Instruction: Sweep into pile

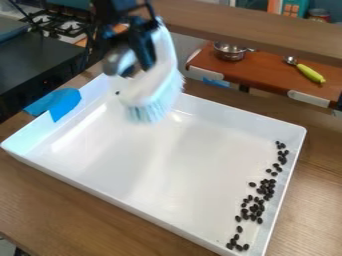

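The dark beans [260,197] lie in a long, loose band beside the tray's right-hand wall as I see it on my feed, thick around the middle and thinner toward both ends, with a few sitting a little apart. I'd judge the job well along, since they are gathered on one side, but what I have there is a strip more than a pile; what's left, I reckon, is drawing the two ends in toward the thick middle. My gripper [133,64] is well apart from them, up over the far left part of the white tray [163,165], with its jaws closed on the brush [159,70], whose pale bristles hang downward. To work the beans, I'd need to carry the brush across and lower it behind one end of the band, going gently so none get pinned against the wall. Blue tape [65,101] sits over the tray's left rim, and the tray rests on a wooden table [63,202]. Beyond it are a small metal pot [230,51] and a yellow-green handled scoop [310,73] on a reddish-brown board [267,71].
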